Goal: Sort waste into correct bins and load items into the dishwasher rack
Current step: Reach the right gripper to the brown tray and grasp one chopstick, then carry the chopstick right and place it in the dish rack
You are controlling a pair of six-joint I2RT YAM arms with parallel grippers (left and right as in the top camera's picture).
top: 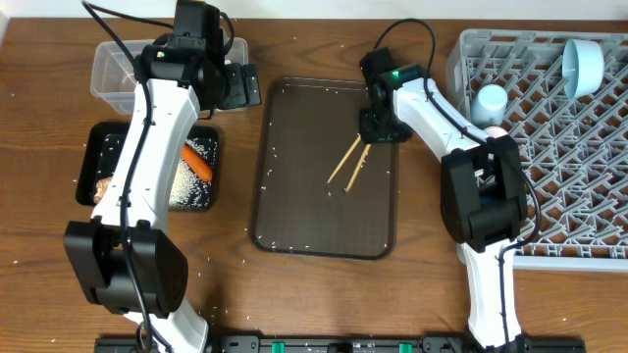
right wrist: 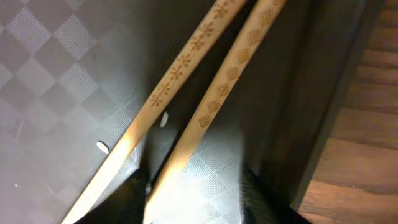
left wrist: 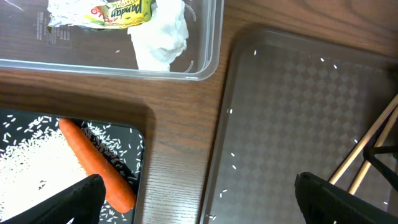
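Two wooden chopsticks (top: pixel 348 162) lie on the brown serving tray (top: pixel 294 216). My right gripper (top: pixel 377 131) is closing down at their far ends. In the right wrist view its fingers (right wrist: pixel 196 202) straddle one chopstick (right wrist: pixel 227 81), and the other chopstick (right wrist: pixel 177 71) runs just outside the left finger. My left gripper (top: pixel 232 86) is open and empty (left wrist: pixel 205 205), above the table between the bins. The clear tub (left wrist: pixel 211 59) holds the foil wrapper (left wrist: pixel 118 11) and white tissue (left wrist: pixel 163 34). The black tray (top: pixel 208 137) holds the carrot (left wrist: pixel 96 163), rice (left wrist: pixel 28 165) and a brown lump (top: pixel 103 186).
The grey rack (top: pixel 569 167) at the right holds a light blue dish (top: pixel 582 67), a light blue cup (top: pixel 489 100) and a pink cup (top: pixel 497 130) partly hidden by my right arm. Loose rice grains dot the serving tray (left wrist: pixel 292 124) and the table.
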